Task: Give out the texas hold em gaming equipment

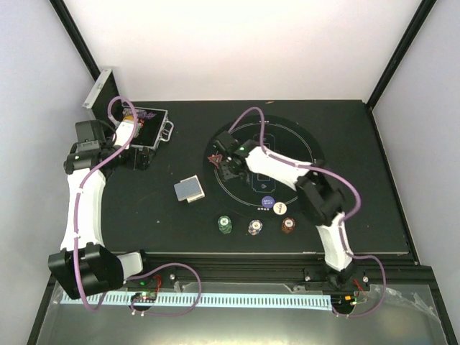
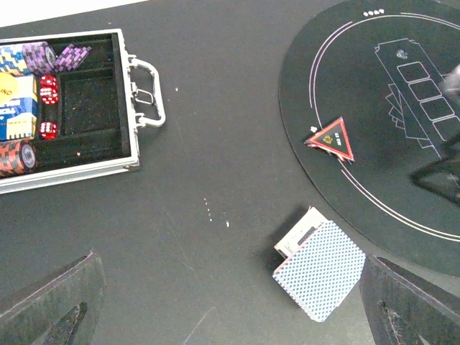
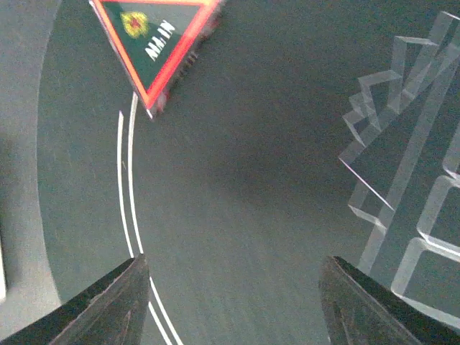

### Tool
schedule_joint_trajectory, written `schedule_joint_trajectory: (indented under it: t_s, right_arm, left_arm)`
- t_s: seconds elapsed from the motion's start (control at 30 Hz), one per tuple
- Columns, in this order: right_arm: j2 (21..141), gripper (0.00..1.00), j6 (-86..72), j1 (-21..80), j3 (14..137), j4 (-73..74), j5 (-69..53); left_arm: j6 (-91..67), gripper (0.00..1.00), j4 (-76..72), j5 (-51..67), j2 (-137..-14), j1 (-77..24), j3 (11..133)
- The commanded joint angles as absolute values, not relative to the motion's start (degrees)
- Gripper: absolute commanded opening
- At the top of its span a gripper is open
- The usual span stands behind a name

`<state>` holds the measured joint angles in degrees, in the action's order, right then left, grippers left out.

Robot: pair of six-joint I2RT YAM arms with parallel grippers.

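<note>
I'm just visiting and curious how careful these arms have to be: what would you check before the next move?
1. Right gripper empty: ok, jaws open, nothing between.
2. Left gripper open: ok.
3. All-in marker clear of the right gripper: ok, it sits at the edge of the mat.
4. Card deck unobstructed: ok, on the table beside the mat.
5. Cards dealt out: not ok, all in one pile.

Shiny metal case (image 2: pixel 72 175); matt, prob. felt mat (image 2: pixel 345 93)
</note>
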<state>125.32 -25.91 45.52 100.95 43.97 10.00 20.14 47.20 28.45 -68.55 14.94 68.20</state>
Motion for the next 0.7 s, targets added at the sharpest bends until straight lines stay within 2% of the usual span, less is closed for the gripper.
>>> schedule_joint_trajectory:
  t_s: [0.0,0.13,0.3,0.53,0.67]
  right_arm:
    - [110.4,0.67,-27.7,45.4,85.7,39.9,11.6]
    - [100.3,0.68,-29.2,45.4,71.3,37.8,11.1]
    - [92.8,0.67,-31.6,45.4,59.2,36.9,10.0]
    - [91.0,0.65,-32.1,45.4,53.1,34.8,8.5]
    - [93.0,0.58,-31.8,45.4,53.4,34.1,8.7]
  left_arm:
    - [21.5,0.99,49.3,28.7,-69.4,15.4,70.5]
    - [23.3,0.99,49.7,31.5,-69.6,15.4,70.5]
    - [28.1,0.99,52.3,33.8,-70.8,15.4,73.2]
    - [31.2,0.99,56.4,35.1,-75.9,15.3,75.9]
    - [29.7,0.99,56.4,34.6,-77.1,15.3,76.2]
